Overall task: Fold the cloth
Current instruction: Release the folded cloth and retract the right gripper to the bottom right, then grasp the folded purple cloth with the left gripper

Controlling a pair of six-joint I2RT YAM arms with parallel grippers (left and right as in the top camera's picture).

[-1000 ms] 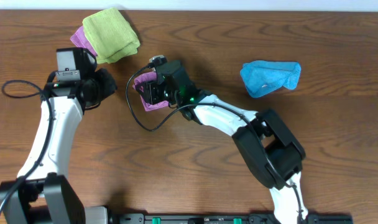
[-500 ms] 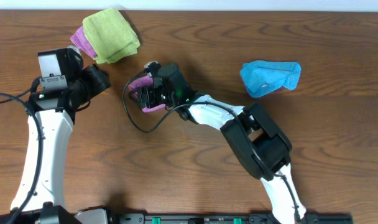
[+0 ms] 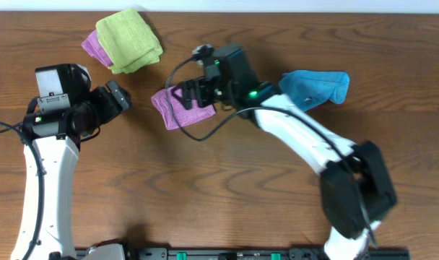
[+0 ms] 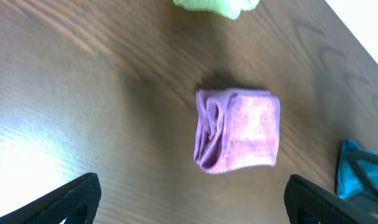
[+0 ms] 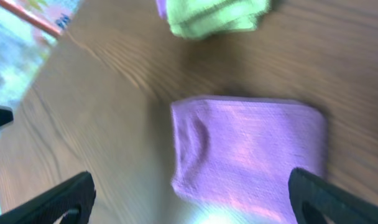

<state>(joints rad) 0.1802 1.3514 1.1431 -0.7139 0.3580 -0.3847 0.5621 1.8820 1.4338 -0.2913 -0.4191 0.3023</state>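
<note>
Cloth (image 3: pixel 177 111) folded small on brown woodgrain table (image 3: pixel 205 189); left gripper (image 3: pixel 116 98), right gripper (image 3: pixel 193 92) both spread, empty.

**Both arms out, jaws wide open**

- left arm (image 3: pixel 45 170): white link runs up the left side of the overhead frame. The wrist bends at upper left so the left gripper (image 3: pixel 117 99) points right, jaws spread wide.
- right arm (image 3: pixel 299 133): enters at bottom right, dark elbow at lower right. The white forearm slants up-left to top centre. The right gripper (image 3: pixel 188 92) points left, jaws spread wide.
- wrist views: fingertips sit at the lower corners.
</note>
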